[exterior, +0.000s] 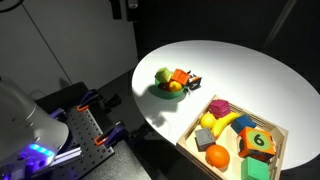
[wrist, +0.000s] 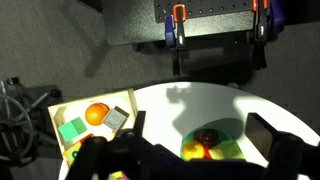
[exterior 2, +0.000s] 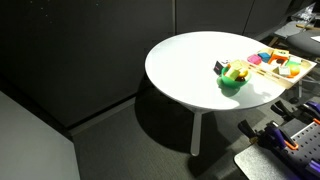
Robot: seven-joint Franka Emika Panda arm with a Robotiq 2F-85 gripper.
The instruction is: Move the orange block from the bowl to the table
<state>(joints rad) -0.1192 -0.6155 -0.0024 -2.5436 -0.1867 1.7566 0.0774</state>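
Hanging above the table, the gripper was recorded with jaws spread wide, empty and touching nothing. The bowl lay ahead of the jaws in the wrist view, between the lines of the two fingers. The orange block sat in the bowl beside fruit. A wooden tray lay outside the jaws, beyond one finger.

walls: dark panels | floor: grey, shadowed | light: dim room
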